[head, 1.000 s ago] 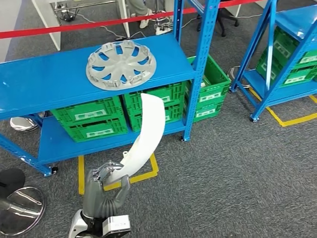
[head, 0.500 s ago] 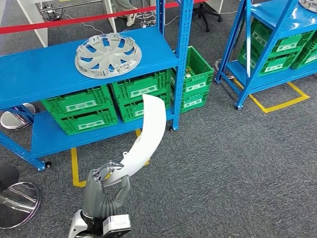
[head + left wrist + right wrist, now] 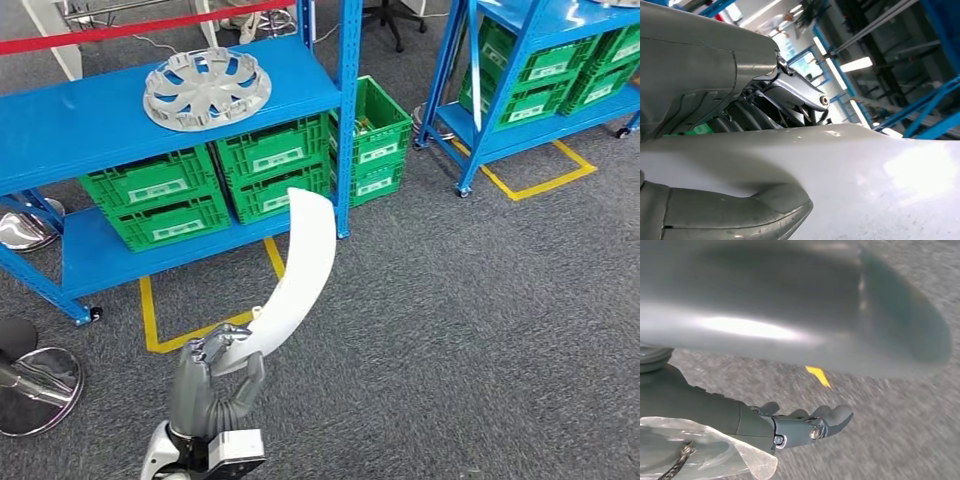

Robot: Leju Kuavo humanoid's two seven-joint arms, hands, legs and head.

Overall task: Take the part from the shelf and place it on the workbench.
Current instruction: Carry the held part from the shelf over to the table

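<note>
Floor: grey carpet [image 3: 468, 330], w/ yellow tape marks [image 3: 151, 320] beside the shelf foot and a second tape outline by the far rack. Blue steel shelf unit [image 3: 90, 120] at upper left of head view; red barrier tape [image 3: 113, 32] runs behind it. Upper deck carries a silver wheel cover [image 3: 207, 88], lying flat. Lower deck holds green crates [image 3: 155, 195], side by side, white labels facing out. Two more green crates stand stacked on the floor just beside the shelf post. Second blue rack [image 3: 528, 90] at upper right, also loaded w/ green crates. Round chrome base [image 3: 38, 390] on carpet at lower left.

Part [image 3: 298, 270]: white, long, curved panel, smooth glossy finish, rounded far end. Pos.: off the shelf, in the air over the carpet in front of the lower deck, rising from the hand and arching up and to the right. In left wrist view the part [image 3: 866, 180] is a broad pale surface w/ light reflections.

Left hand [image 3: 215, 385]: clamped on the part's lower end, thumb on one face, fingers wrapped over the other.

Right hand [image 3: 806, 425]: over the carpet, holds nothing, fingers extended and only slightly bent. View is blurred.
</note>
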